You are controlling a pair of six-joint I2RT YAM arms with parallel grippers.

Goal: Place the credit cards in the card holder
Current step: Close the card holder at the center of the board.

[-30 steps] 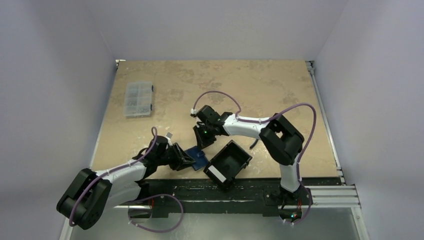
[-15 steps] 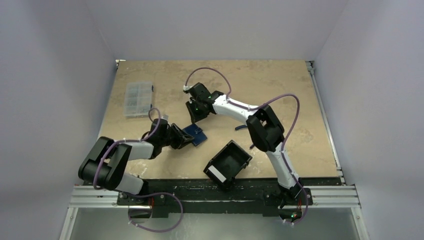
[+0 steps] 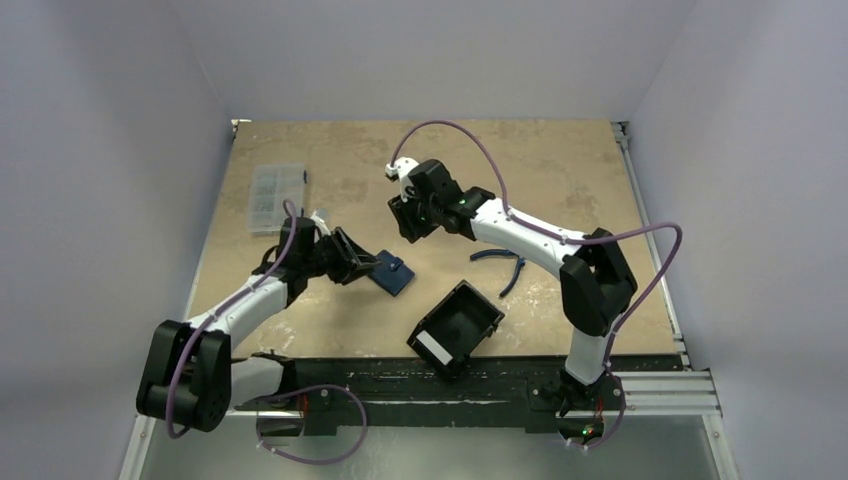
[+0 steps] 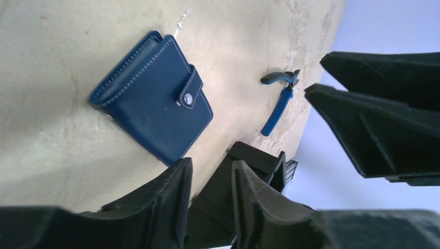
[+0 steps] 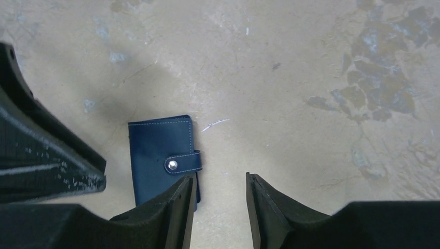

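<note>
The card holder (image 3: 394, 273) lies flat and closed on the table, a navy wallet with its snap strap fastened. It shows clearly in the left wrist view (image 4: 153, 98) and the right wrist view (image 5: 160, 155). My left gripper (image 3: 366, 264) is open and empty, just left of the holder and apart from it; its jaws (image 4: 210, 168) stand a little apart. My right gripper (image 3: 408, 226) is open and empty, hovering above the table just beyond the holder (image 5: 220, 181). No credit cards show in any view.
A black box-shaped tray (image 3: 455, 327) with a white label sits near the front edge, right of the holder. Blue-handled pliers (image 3: 506, 264) lie to its right. A clear compartment box (image 3: 275, 197) stands at the far left.
The card holder has gone from near the front edge to farther up the table with the left gripper. The left gripper now sits apart from it. The right gripper rose and moved back.
</note>
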